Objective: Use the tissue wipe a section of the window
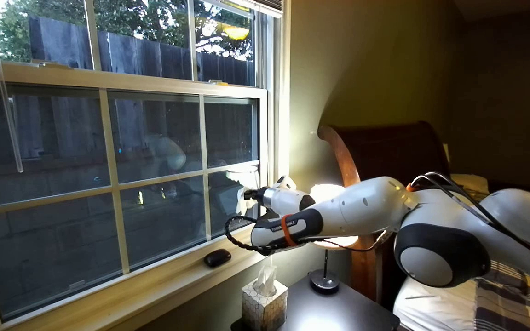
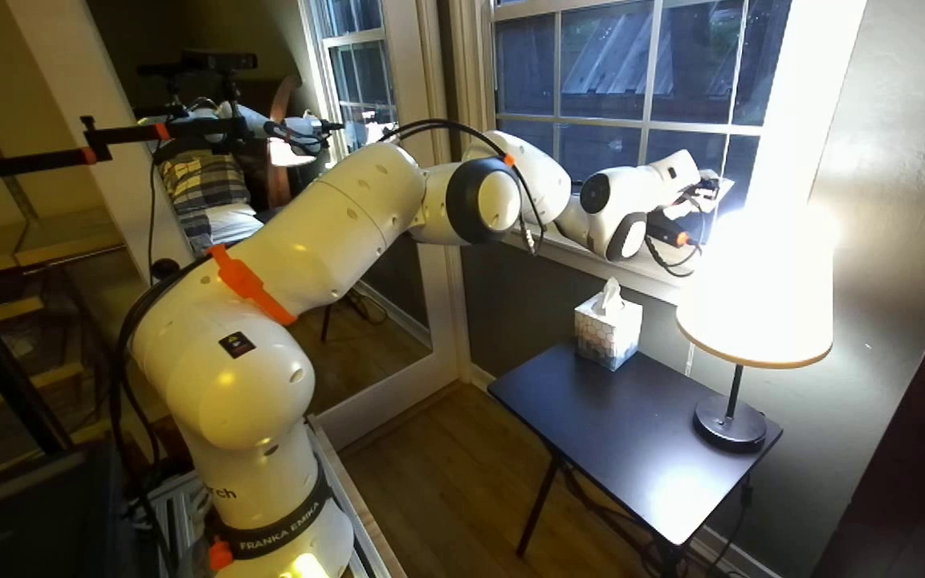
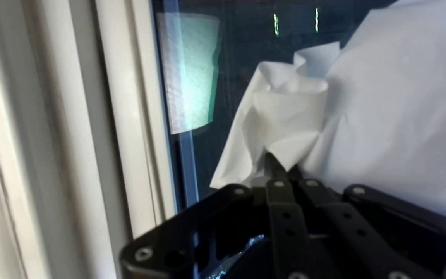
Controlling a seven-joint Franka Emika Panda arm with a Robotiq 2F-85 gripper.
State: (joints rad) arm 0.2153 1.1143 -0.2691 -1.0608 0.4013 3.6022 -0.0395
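We are in a home, in what looks to us like a bedroom: in an exterior view, a bed (image 1: 435, 303) dressed in white and plaid bedding (image 1: 504, 299) stands with a curved, dark wooden headboard (image 1: 384, 156) near an olive wall (image 1: 361, 69). In both exterior views we see a small black table (image 2: 631, 433), where a lit lamp (image 2: 755, 301) and a patterned tissue box (image 2: 609, 327) stand. A pale-framed sash window (image 1: 114, 186) gives us a look at a board fence (image 1: 141, 53) and leafy trees (image 1: 127, 18) outside. In an exterior view, a large mirror (image 2: 390, 297) throws the plaid bedding back at us, and plank flooring (image 2: 438, 466) runs between the mirror and the table.
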